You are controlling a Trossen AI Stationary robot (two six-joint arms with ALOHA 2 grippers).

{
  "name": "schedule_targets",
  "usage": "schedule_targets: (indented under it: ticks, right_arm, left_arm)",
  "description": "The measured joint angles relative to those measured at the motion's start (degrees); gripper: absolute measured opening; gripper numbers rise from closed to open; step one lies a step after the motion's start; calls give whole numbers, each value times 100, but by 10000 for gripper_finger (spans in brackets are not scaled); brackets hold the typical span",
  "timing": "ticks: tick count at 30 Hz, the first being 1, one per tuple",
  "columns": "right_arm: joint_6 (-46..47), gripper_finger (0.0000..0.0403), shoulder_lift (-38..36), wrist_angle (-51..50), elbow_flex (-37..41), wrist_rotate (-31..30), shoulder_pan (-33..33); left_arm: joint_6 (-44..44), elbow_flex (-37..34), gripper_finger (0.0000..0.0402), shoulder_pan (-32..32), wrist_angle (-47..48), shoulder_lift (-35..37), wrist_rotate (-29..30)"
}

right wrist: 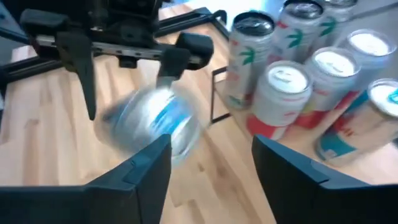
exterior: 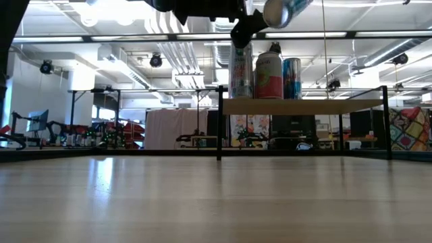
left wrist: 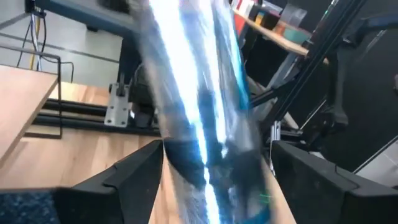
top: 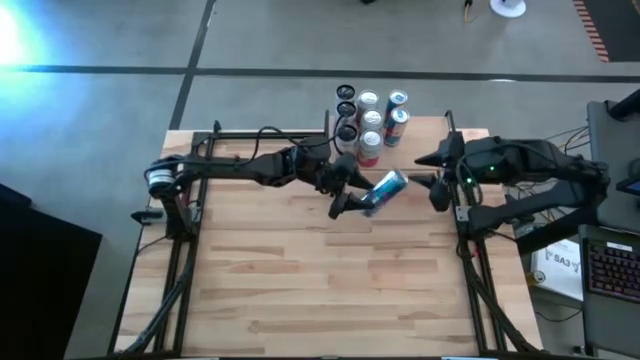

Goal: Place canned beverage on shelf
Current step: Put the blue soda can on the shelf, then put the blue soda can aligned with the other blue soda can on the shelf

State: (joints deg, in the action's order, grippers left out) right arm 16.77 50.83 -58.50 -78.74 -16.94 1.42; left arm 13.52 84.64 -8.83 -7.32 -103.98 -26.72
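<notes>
My left gripper point(top: 352, 196) is shut on a blue and silver can point(top: 386, 189), high above the table's middle, in front of the shelf. The low view shows the can point(exterior: 282, 9) above shelf height. The shelf point(exterior: 304, 106), pale wood in a black rod frame, stands at the table's far edge and bears several upright cans point(top: 371, 120). My right gripper point(top: 437, 190) is open and empty just right of the held can, its fingers point(right wrist: 146, 171) pointing at the can's end point(right wrist: 152, 124). My left gripper pinches the can between its two fingers point(left wrist: 140, 174), one on each side of the can's wall point(left wrist: 186, 162) near one end. The fingers come level from the table's left and lie along the can. The can sticks out past the fingertips, tilted and lifted clear.
The cans on the shelf point(right wrist: 286, 81) stand close together in rows. Black frame rails point(top: 190, 250) run along the table's left and right sides. The butcher-block tabletop point(top: 320, 290) stretches from the arms to the near edge.
</notes>
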Motion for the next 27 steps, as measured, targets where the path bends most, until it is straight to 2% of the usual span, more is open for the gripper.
schedule_targets:
  ticks: [4, 8, 12, 15, 19, 22, 25, 27]
  right_arm:
    - [-211, 184, -144, 5, 2, 186, -421]
    - [-233, 162, -251, -32, 2, 388, -667]
    - [-294, 163, -388, 3, 2, 463, -767]
    - [-8, 177, -521, -62, 2, 507, -785]
    - [319, 199, -556, -636, 19, 536, -782]
    - [524, 213, -549, -768, 99, 487, -784]
    - [944, 223, -551, -681, 177, 491, -781]
    - [1216, 229, -551, -694, 224, 540, -768]
  left_arm:
    - [74, 7, 274, -10, 263, 13, -63]
    - [-38, 6, 267, 44, -1, 10, -83]
    - [-12, 6, 246, 14, 103, 19, -64]
    - [56, 4, 234, 13, 270, 41, -49]
    - [-753, 9, 233, 267, 859, -164, 405]
    - [-1580, 9, 242, 453, 838, -564, 747]
    - [-2116, 353, 253, 518, 969, -1092, 914]
    - [-2394, 708, 259, 539, 1428, -1496, 970]
